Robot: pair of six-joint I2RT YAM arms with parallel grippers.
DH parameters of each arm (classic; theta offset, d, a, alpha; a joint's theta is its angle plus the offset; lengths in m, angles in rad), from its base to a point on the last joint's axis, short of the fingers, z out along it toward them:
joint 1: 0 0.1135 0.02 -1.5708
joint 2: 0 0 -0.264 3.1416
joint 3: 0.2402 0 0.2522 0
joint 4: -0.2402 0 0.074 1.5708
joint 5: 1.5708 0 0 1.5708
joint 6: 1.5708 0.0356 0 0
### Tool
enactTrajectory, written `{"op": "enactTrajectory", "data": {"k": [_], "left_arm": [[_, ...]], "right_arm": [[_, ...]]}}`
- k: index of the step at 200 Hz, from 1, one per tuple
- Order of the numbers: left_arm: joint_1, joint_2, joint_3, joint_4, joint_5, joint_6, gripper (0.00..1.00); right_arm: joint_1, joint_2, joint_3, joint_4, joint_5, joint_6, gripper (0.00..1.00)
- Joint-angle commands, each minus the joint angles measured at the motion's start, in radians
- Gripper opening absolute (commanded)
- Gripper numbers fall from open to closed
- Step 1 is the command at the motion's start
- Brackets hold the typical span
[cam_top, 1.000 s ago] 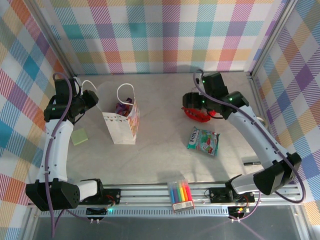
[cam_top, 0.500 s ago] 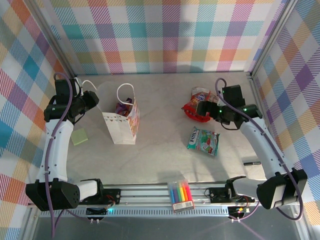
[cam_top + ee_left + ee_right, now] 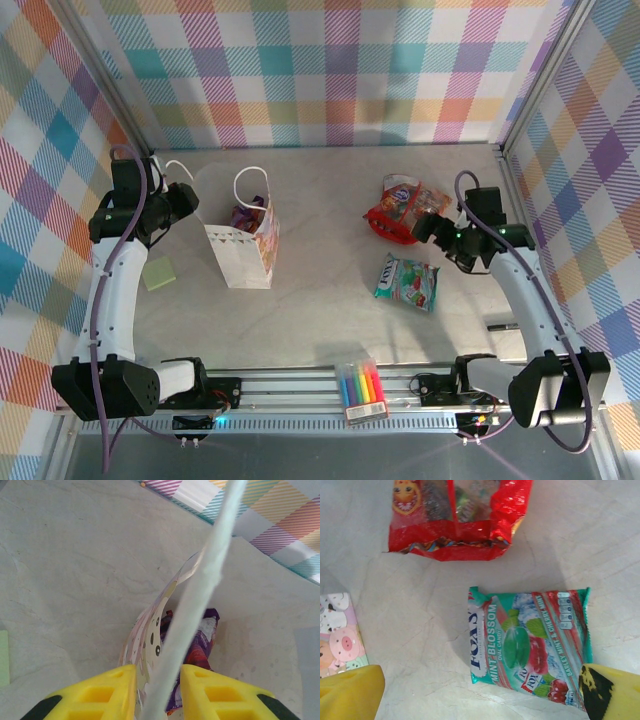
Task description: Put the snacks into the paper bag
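White paper bag [image 3: 245,250], pastel animal print, upright at left, purple packet [image 3: 245,213] inside — left gripper [image 3: 157,687] clamped on its cord handle [image 3: 200,580], red packet [image 3: 400,205] (glossy, crumpled) at right, teal mint packet [image 3: 407,281] beside it, right gripper [image 3: 480,692] spread wide, empty, above.

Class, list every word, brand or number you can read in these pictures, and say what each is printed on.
"FOX'S" (brand, as best it reads): on the teal packet.
"MINT BLOSSOM": same packet.
"OVAL CANDY": same packet.
"BARLEY MINT & CHERRY MINT": same packet.
Too blurred to read: the print on the red packet.
Too small to read: the label on the marker pack.
No legible words: the paper bag, which carries pictures.
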Motion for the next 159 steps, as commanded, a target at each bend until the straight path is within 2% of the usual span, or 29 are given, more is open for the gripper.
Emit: {"op": "enactTrajectory", "data": {"k": [1,74,159], "left_arm": [[0.008,0.006,-0.006,-0.012,0.017,0.023,0.29],[0.007,0.018,-0.022,-0.008,0.015,0.029,0.3],[0.008,0.027,-0.02,-0.012,0.016,0.035,0.31]], "right_arm": [[-0.016,-0.036,-0.012,-0.005,-0.002,0.043,0.99],[-0.036,-0.008,-0.049,-0.017,0.003,0.054,0.99],[-0.071,0.035,-0.199,0.043,-0.015,0.09,0.99]]}}
